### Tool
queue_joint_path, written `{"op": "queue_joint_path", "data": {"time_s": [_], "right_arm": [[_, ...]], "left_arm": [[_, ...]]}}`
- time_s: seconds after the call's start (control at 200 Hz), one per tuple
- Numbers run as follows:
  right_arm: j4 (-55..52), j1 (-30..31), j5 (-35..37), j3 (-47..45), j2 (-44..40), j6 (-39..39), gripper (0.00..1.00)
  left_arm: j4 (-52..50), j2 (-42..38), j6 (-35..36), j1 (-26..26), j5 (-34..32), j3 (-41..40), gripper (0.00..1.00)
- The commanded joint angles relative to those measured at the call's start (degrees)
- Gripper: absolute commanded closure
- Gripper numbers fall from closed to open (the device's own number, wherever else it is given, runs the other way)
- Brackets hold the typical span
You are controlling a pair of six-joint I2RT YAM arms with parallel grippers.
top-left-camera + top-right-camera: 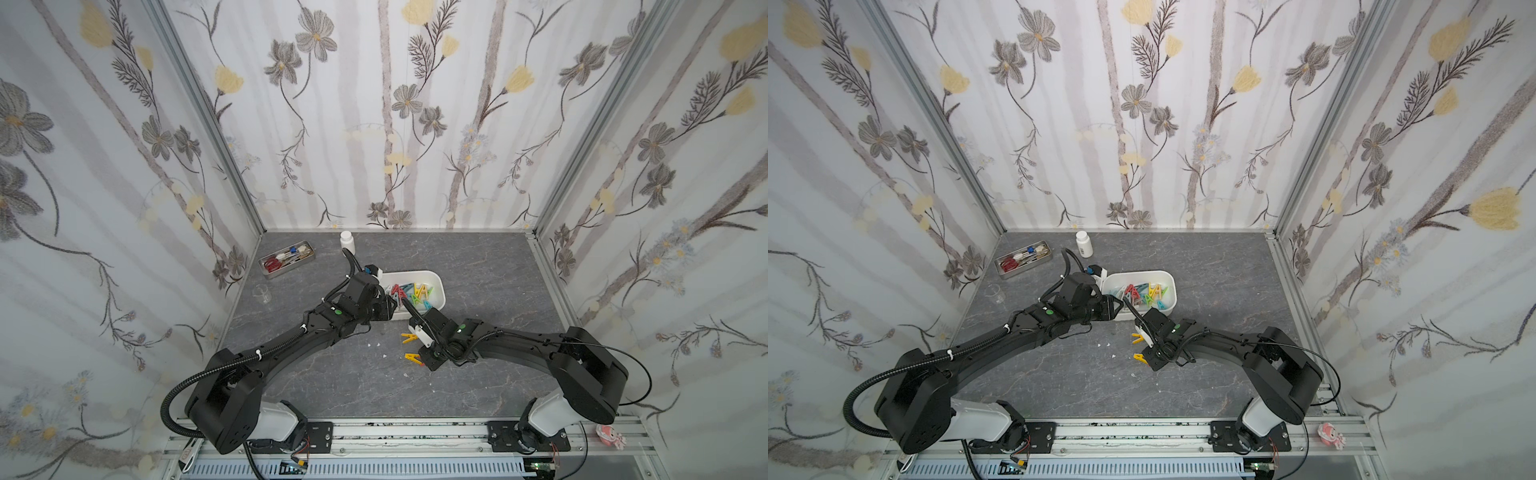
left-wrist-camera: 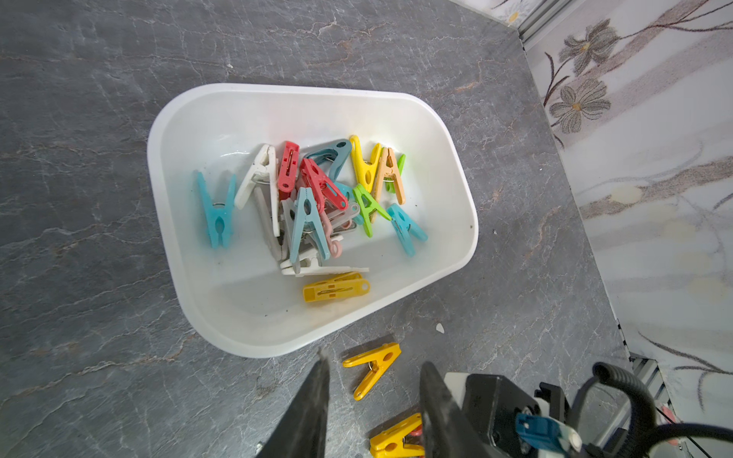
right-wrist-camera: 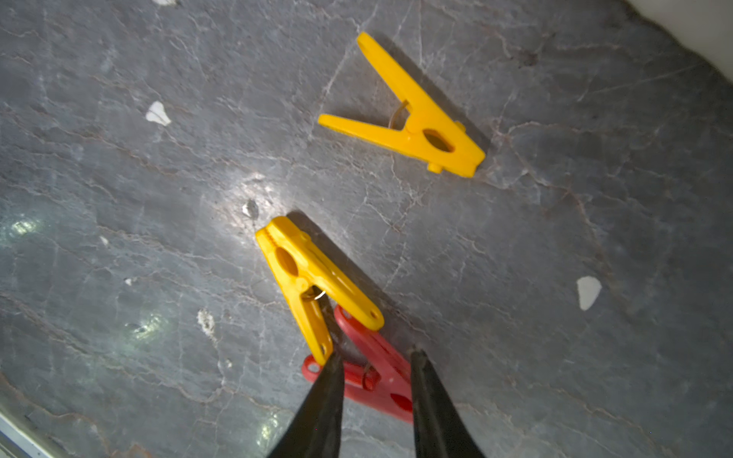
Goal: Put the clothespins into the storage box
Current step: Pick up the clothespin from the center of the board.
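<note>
Clothespins (image 2: 313,198) lie heaped in the storage box (image 2: 297,88), mid-frame in both top views. The left gripper (image 2: 375,359) hangs by its lower left corner, fingers apart and holding nothing; the arm hides that corner from above. A yellow peg (image 3: 412,127), a second yellow peg (image 3: 313,281) and a red peg (image 3: 377,349) lie on the grey table (image 1: 498,270) just below the box. The right gripper (image 3: 375,355) has its fingers apart, either side of the red peg, which they partly cover. Table lies open on the right.

Clothespins (image 2: 216,210) look glossy plastic, the storage box (image 2: 277,111) smooth plastic, the tabletop (image 2: 79,277) smooth grey veined stone
</note>
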Motion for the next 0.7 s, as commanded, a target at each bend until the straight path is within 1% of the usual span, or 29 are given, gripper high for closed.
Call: {"op": "queue_joint_path", "data": {"time_s": [0.0, 0.265, 0.55, 0.694], "right_arm": [[0.97, 0.03, 0.87, -0.08, 0.51, -0.88, 0.69], [-0.18, 0.23, 0.88, -0.03, 0.56, -1.14, 0.70], [-1.03, 0.76, 0.19, -0.77, 0.56, 0.39, 0.72], [-1.45, 0.90, -0.16, -0.81, 0.57, 0.71, 0.75]], "left_arm": [[0.37, 0.12, -0.68, 0.01, -0.14, 0.00, 0.62], [0.32, 0.16, -0.63, 0.00, -0.23, -0.18, 0.61], [0.42, 0.08, -0.56, 0.04, -0.40, -0.21, 0.61], [0.24, 0.02, -0.59, -0.01, -0.49, -0.31, 0.61]]}}
